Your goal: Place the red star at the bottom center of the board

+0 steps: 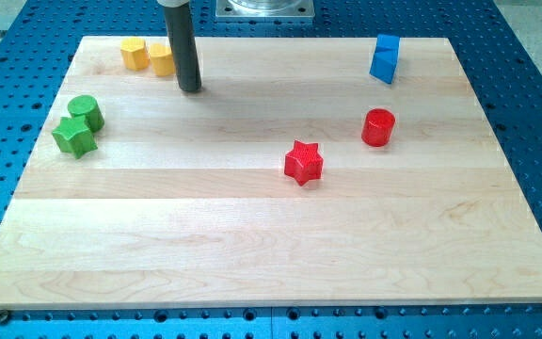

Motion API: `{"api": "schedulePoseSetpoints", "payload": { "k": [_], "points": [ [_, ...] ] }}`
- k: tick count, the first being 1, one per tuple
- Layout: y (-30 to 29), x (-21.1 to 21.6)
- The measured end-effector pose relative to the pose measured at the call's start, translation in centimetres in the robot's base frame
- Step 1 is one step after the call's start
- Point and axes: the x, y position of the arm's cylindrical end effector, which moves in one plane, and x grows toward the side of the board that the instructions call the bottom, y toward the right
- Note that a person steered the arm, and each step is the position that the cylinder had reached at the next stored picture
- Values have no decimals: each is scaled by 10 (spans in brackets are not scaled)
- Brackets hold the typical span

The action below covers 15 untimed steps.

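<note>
— Wood board (252,254), pale and bare: any labels or writing you can read?

— None I can read. The red star (303,162) sits just right of the board's middle, flat, its points crisp, touching nothing.

— Neighbours?

— A red cylinder (378,127) near it toward the view's upper right, a blue block (385,58) above that. Green cylinder (87,112) and green star (74,137) touch at the left edge.

— And you?

— My tip (189,88) is at the view's top left, just beside two yellow blocks (148,56), well apart from the star. It's a plain rod, no fingers to open or close. Bare wood stretches from the star to the bottom edge
</note>
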Motion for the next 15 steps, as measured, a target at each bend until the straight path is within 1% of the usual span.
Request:
{"api": "schedulePoseSetpoints", "payload": {
  "k": [3, 4, 6, 7, 8, 9, 10, 11, 12, 13, 14, 15],
  "points": [
    [13, 2],
    [36, 13],
    [91, 48],
    [125, 91],
    [134, 131],
    [127, 189],
    [132, 173],
    [141, 132],
    [169, 109],
    [201, 138],
    [195, 188],
    [158, 200]
  ]
}}
